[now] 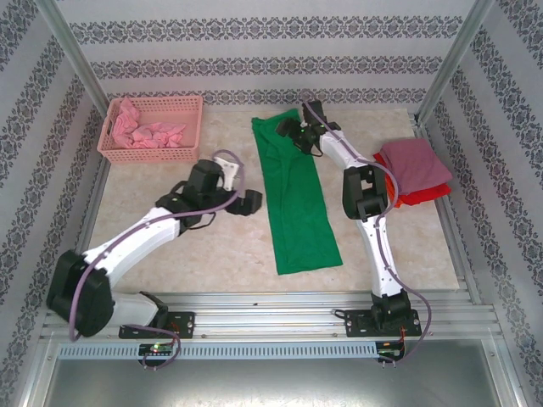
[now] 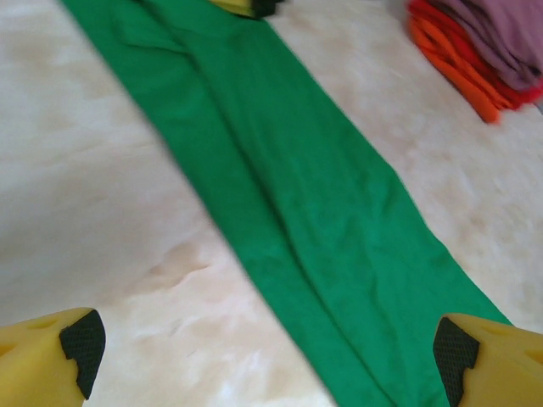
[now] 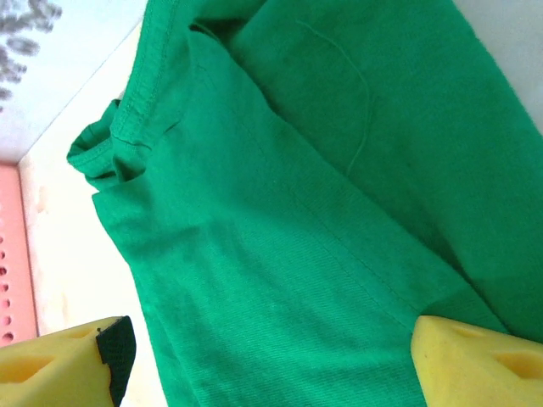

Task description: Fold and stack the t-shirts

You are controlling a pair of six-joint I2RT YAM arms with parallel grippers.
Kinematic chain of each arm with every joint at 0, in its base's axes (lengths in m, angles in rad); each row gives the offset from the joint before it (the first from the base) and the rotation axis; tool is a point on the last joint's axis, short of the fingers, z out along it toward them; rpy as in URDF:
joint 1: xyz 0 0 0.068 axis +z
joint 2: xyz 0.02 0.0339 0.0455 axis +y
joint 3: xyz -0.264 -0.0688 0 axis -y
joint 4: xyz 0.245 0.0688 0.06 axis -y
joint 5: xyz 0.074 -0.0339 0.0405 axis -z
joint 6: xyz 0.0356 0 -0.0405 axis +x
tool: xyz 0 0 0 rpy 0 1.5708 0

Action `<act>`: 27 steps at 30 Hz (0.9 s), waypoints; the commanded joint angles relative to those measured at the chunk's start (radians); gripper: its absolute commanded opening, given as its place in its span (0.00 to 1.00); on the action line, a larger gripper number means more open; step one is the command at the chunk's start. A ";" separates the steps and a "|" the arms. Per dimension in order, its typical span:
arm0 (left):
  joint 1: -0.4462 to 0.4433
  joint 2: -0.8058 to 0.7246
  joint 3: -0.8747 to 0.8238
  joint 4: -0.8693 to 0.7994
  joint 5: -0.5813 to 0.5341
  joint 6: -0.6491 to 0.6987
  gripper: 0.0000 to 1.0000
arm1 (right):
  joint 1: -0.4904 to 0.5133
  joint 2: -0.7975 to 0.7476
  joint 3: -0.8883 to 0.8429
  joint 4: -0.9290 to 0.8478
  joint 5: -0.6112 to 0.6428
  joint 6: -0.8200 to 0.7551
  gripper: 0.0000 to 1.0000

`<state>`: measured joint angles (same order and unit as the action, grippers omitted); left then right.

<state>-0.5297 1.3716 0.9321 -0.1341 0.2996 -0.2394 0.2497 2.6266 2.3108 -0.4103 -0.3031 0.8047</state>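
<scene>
The top camera sits high behind the near edge, looking down on the whole counter [image 1: 229,254]. Left wrist: raised, facing across the counter to the green shirt [image 2: 322,229] and stack [image 2: 484,51]. Right wrist: close above that shirt's far end. All three share the shirt.

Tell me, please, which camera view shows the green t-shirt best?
The top external view: it takes in the whole green t-shirt, a long folded strip. The left wrist view shows a blurred stretch of it; the right wrist view shows one end close up, stitching visible.
</scene>
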 commanded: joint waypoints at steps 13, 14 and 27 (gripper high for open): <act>-0.220 0.548 0.157 0.311 0.490 0.668 0.89 | -0.058 -0.348 -0.384 0.073 -0.058 -0.161 0.86; -0.219 0.560 0.155 0.299 0.487 0.685 0.89 | -0.065 -0.390 -0.424 0.086 -0.053 -0.168 0.86; -0.167 0.556 0.046 0.131 0.348 0.864 0.90 | -0.128 -0.889 -0.963 0.170 0.001 -0.329 0.88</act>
<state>-0.7258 1.9411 1.0122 0.0700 0.7002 0.5686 0.1261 1.8217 1.4342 -0.2615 -0.3172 0.5419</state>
